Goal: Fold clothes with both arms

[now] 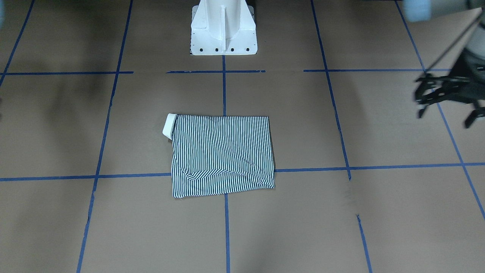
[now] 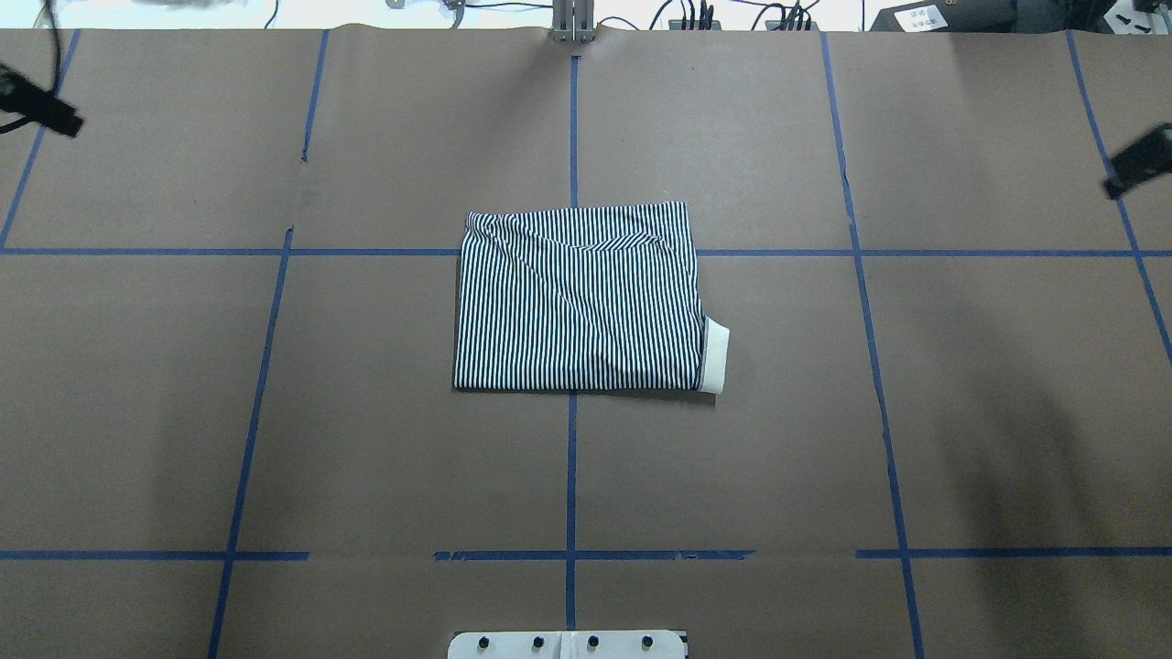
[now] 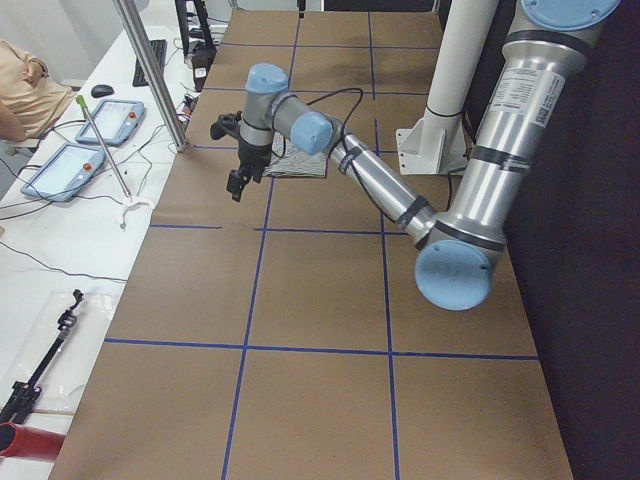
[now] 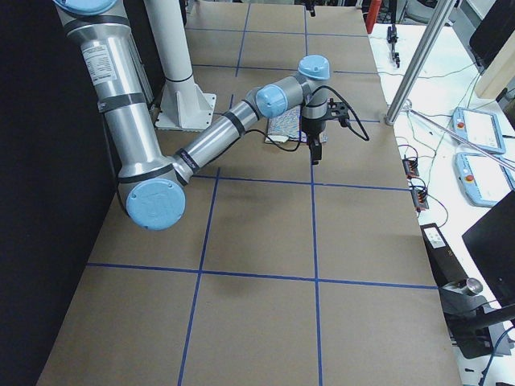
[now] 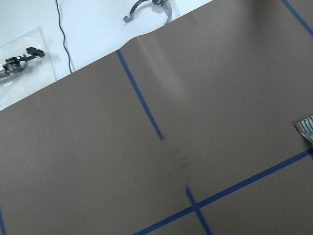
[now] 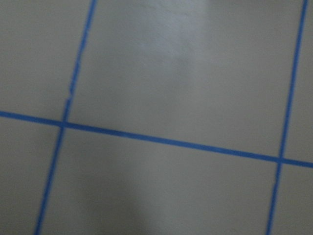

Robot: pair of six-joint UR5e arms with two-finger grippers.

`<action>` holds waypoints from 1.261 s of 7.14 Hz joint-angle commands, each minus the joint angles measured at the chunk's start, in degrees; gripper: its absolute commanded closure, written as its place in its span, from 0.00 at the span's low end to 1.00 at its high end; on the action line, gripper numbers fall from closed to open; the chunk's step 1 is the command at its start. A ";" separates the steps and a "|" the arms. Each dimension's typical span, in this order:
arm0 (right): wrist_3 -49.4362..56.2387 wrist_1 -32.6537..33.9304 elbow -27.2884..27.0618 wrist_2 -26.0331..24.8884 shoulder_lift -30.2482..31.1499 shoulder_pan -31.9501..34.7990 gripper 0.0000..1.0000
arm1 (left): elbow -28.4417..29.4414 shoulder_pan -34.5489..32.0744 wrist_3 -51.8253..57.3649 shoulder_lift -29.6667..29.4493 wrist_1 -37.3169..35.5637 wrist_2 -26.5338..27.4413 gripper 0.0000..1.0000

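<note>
One striped polo shirt, folded into a rectangle with thin navy-and-white stripes, cream collar poking out on the side toward the right fingers. Flat on the brown table, between both sets of fingers and well apart from each. Two arms: left arm, right arm. Left fingers spread apart, holding nothing. Right fingers spread apart, holding nothing.
</note>
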State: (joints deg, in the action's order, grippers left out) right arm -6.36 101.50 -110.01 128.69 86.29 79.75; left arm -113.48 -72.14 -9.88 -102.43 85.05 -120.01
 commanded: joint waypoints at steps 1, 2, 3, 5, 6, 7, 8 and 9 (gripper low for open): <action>11.02 -2.80 2.95 3.05 8.28 8.58 0.00 | -0.69 -3.62 0.74 5.31 0.47 -2.16 0.00; 11.02 -2.80 3.48 3.06 8.28 8.58 0.00 | -0.17 -3.53 0.83 5.13 0.47 -2.16 0.00; 11.19 -2.80 4.00 2.88 8.36 8.58 0.00 | -0.16 -3.53 0.74 5.04 0.47 -2.16 0.00; 11.20 -2.89 5.93 2.71 8.89 8.58 0.00 | 0.37 -3.53 0.66 5.57 0.47 -2.16 0.00; 10.94 -2.80 8.29 2.88 8.89 8.58 0.00 | 1.58 -4.31 0.92 5.83 0.29 -2.42 0.00; 11.02 -3.15 12.67 3.32 8.80 8.50 0.00 | 4.90 -6.41 1.44 7.05 0.29 -5.38 0.00; 11.02 -4.89 16.36 3.41 8.80 8.58 0.00 | 8.16 -9.91 4.06 10.11 1.95 -9.94 0.00; 11.02 -6.91 17.79 3.41 8.89 8.58 0.00 | 11.76 -14.04 10.43 13.10 3.88 -12.59 0.00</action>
State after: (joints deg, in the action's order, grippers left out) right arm 4.66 96.77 -95.19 132.01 95.12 88.31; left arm -106.01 -81.58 -5.28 -92.80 86.91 -128.71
